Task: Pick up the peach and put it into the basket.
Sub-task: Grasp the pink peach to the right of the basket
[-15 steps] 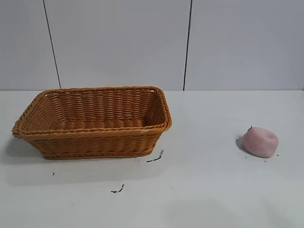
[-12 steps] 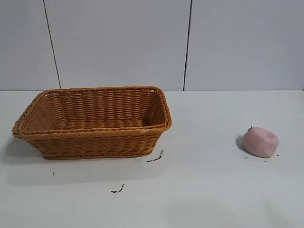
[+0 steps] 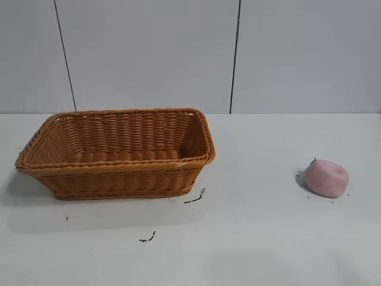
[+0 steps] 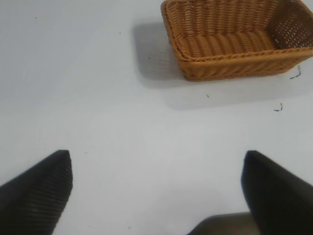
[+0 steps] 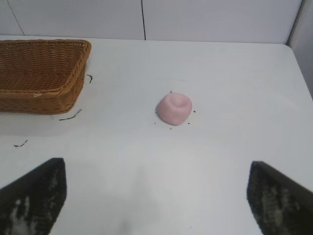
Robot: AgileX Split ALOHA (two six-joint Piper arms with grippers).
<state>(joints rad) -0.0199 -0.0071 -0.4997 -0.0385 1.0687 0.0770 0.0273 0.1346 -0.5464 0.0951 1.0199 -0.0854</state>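
The pale pink peach (image 3: pixel 326 178) lies on the white table at the right, well apart from the basket (image 3: pixel 116 170). That orange-brown wicker basket stands at the left with nothing showing inside it. Neither arm appears in the exterior view. In the right wrist view the peach (image 5: pixel 174 108) sits some way ahead of my right gripper (image 5: pixel 157 166), whose fingers are spread wide with only bare table between them; the basket (image 5: pixel 41 93) is off to one side. My left gripper (image 4: pixel 157 159) is open over bare table, with the basket (image 4: pixel 234 63) farther off.
Small dark specks and scraps (image 3: pixel 194 198) lie on the table in front of the basket's right corner. A pale panelled wall (image 3: pixel 190 53) closes the back of the table. The table edge (image 5: pixel 298 63) shows beyond the peach in the right wrist view.
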